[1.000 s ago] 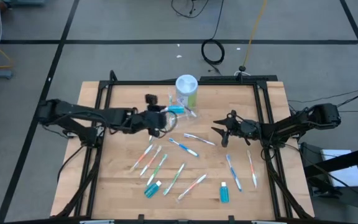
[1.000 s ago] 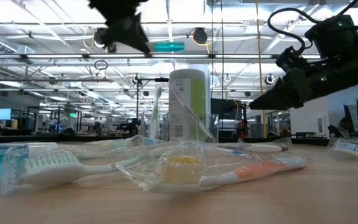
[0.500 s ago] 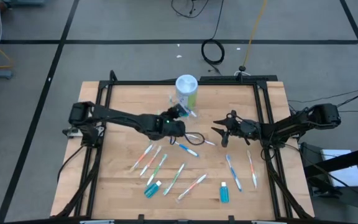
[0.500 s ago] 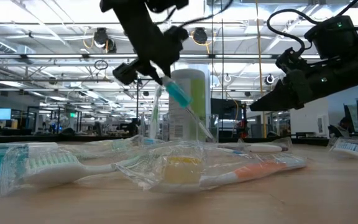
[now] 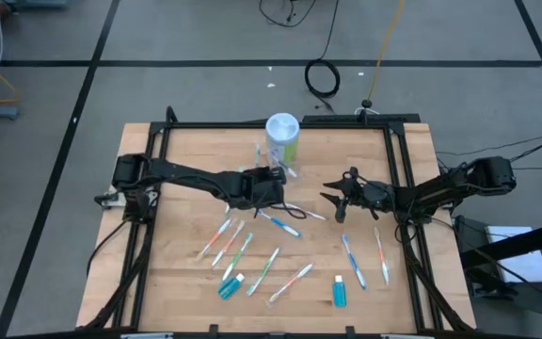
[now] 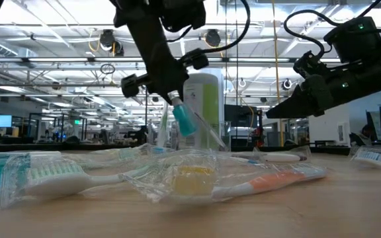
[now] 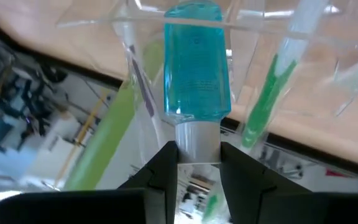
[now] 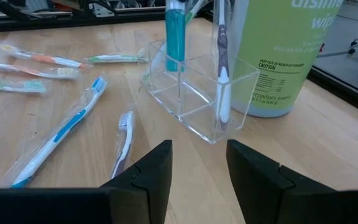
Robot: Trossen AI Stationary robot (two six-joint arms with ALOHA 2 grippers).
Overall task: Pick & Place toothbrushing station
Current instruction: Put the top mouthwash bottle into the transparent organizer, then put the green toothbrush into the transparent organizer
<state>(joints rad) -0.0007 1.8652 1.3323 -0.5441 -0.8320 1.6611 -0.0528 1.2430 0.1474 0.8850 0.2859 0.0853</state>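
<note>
**Tube going into the clear holder**

Left tool point(image 6: 174, 99) clamped on the white cap of a blue tube point(image 6: 184, 119), tube body pointed down into a clear plastic holder point(image 8: 197, 93) beside the tall green wipes canister point(image 5: 282, 137) at the counter's point(image 5: 186, 273) far side. Placing step judged to be in hand: tube partly inside a compartment, not yet released. Next move likely called for a short straight lowering, then parting of the jaws without tipping the holder. Loose wrapped toothbrushes point(image 5: 278, 222) scattered mid-counter. Right tool point(image 5: 336, 200) hovered near them, jaws parted, holding nothing.
</note>
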